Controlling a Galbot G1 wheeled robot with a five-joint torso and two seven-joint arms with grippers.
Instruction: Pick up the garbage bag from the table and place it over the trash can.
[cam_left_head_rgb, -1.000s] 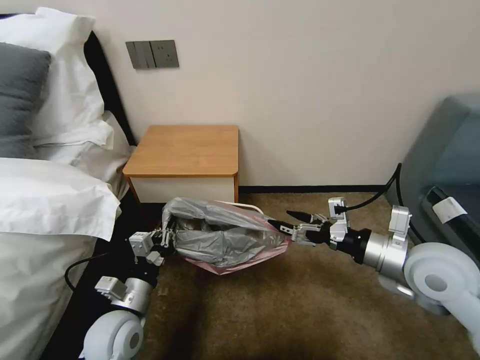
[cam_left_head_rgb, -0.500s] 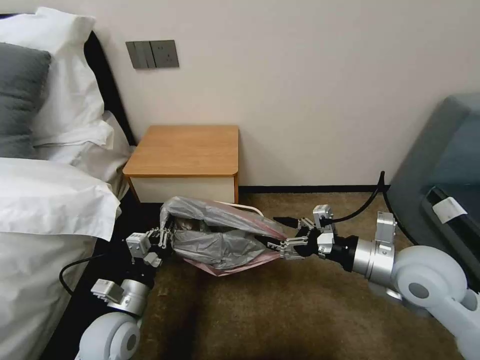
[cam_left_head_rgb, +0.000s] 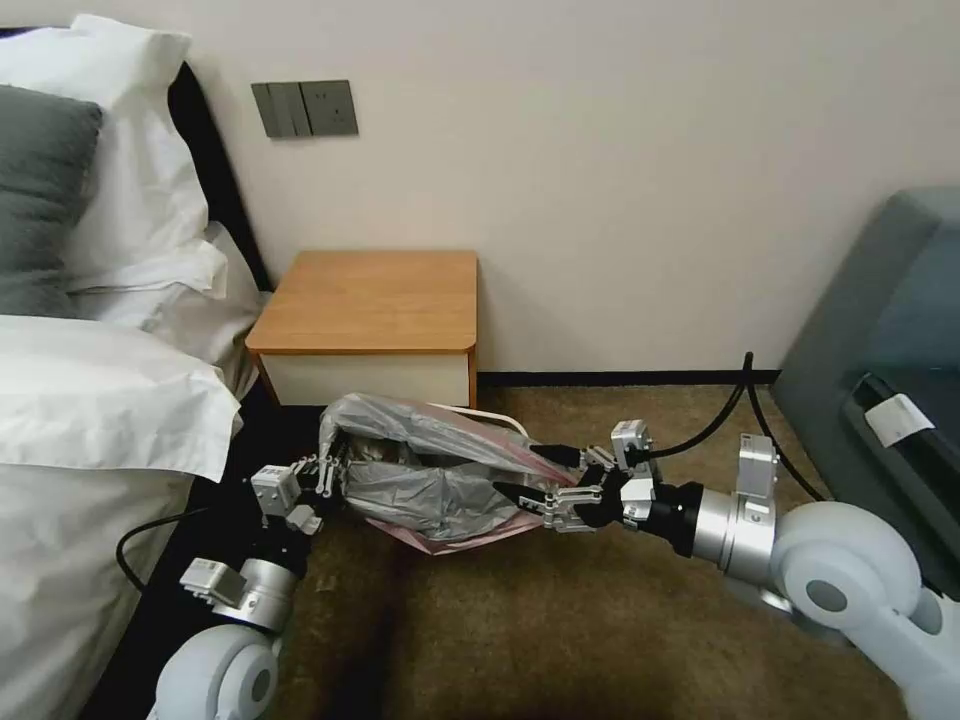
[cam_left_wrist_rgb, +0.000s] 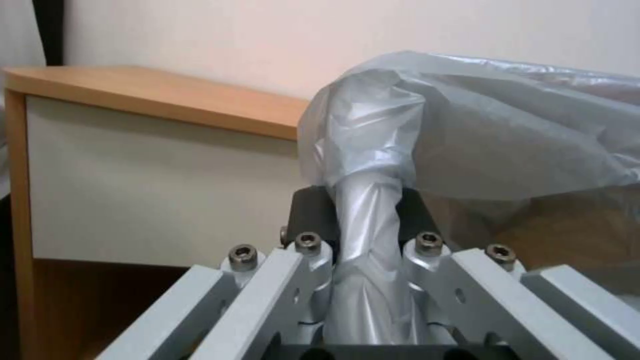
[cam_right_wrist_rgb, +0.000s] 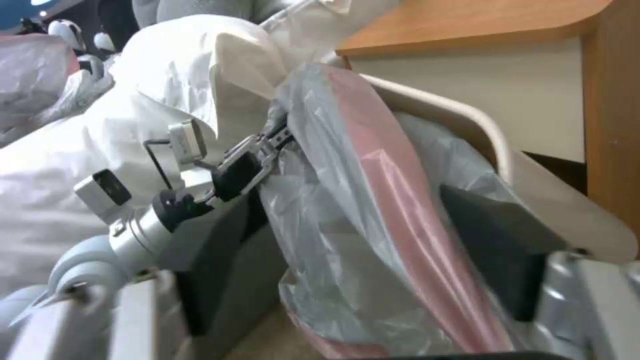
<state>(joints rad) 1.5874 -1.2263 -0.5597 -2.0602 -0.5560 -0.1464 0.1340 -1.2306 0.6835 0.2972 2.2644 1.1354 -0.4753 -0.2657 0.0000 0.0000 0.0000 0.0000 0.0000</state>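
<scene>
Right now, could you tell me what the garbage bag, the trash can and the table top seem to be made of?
Garbage bag: thin glossy plastic film, grey with translucent pink, crinkled. Trash can: probably smooth cream moulded plastic, rolled rim. Table: matte orange-brown wood or wood-look laminate.

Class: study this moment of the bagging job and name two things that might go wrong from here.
1. The left pincer is clamped on a thin twisted bunch of the garbage bag; further pulling might tear it or let it slip out.
2. The right pincer is open at the bag's far edge, beside the trash can rim; closing there might catch the rim.
</scene>
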